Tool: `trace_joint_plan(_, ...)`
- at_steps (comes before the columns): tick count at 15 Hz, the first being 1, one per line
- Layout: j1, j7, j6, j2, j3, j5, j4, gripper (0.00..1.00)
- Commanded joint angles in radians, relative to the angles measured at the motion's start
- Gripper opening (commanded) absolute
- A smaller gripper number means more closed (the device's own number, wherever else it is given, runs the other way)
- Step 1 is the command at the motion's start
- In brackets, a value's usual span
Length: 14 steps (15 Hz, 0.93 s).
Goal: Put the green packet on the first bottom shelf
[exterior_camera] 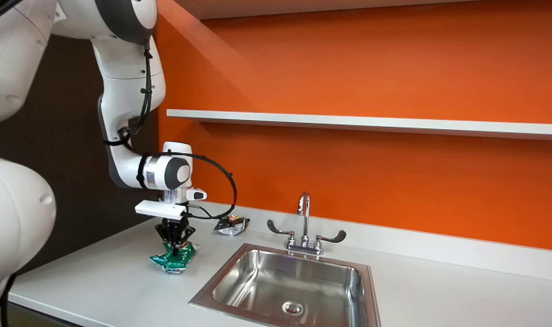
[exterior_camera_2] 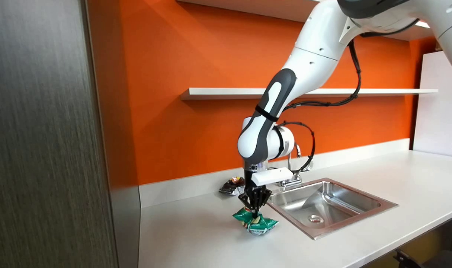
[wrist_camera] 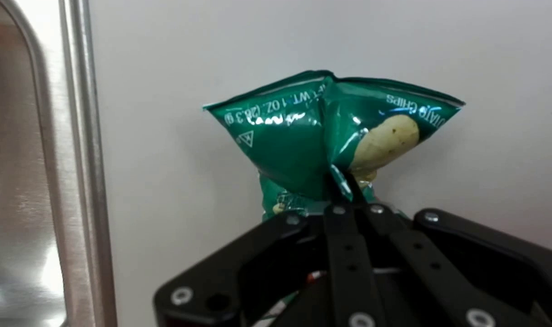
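Your black jointed gripper (wrist_camera: 346, 187) pinches the crinkly green packet (wrist_camera: 282, 141); the wrist view shows you legible lettering (wrist_camera: 404, 104), both exterior views the long white shelf (exterior_camera: 348, 121).

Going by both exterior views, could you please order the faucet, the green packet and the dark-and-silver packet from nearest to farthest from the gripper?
1. The green packet, pinched in the gripper.
2. The dark-and-silver packet, on the countertop near the backsplash.
3. The faucet, on the backsplash side of the sink.
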Motion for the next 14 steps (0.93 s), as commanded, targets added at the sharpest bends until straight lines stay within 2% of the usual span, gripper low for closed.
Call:
trace_joint_plan(1, 0.005, 0.03, -0.003, -0.007, -0.007, -0.02, 0.002, 0.0)
trace_joint_plan(8, 0.023, 0.071, -0.035, -0.147, -0.007, -0.03, -0.024, 0.0)
trace_joint_plan(14, 0.028, 0.142, -0.122, -0.358, 0.012, -0.037, -0.108, 0.0)
